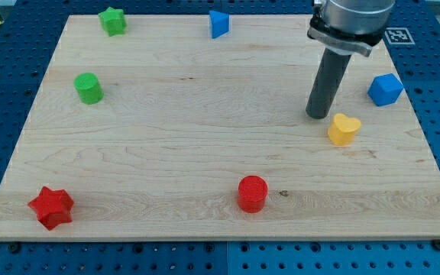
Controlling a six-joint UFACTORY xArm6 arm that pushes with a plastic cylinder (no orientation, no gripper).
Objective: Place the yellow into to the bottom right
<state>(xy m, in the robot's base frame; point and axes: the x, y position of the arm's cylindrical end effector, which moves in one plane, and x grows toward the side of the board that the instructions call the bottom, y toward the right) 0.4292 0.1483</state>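
The yellow heart-shaped block [344, 129] lies on the wooden board [205, 153] at the view's right, about mid-height. My tip [318, 115] rests on the board just to the upper left of the yellow block, a small gap apart from it. The dark rod rises from the tip to the arm's mount at the view's top right.
A blue cube [385, 89] sits at the right edge above the yellow one. A blue block [218, 24] and a green star [113, 21] lie at the top. A green cylinder [88, 88] is at the left. A red star [51, 207] and red cylinder [252, 193] lie at the bottom.
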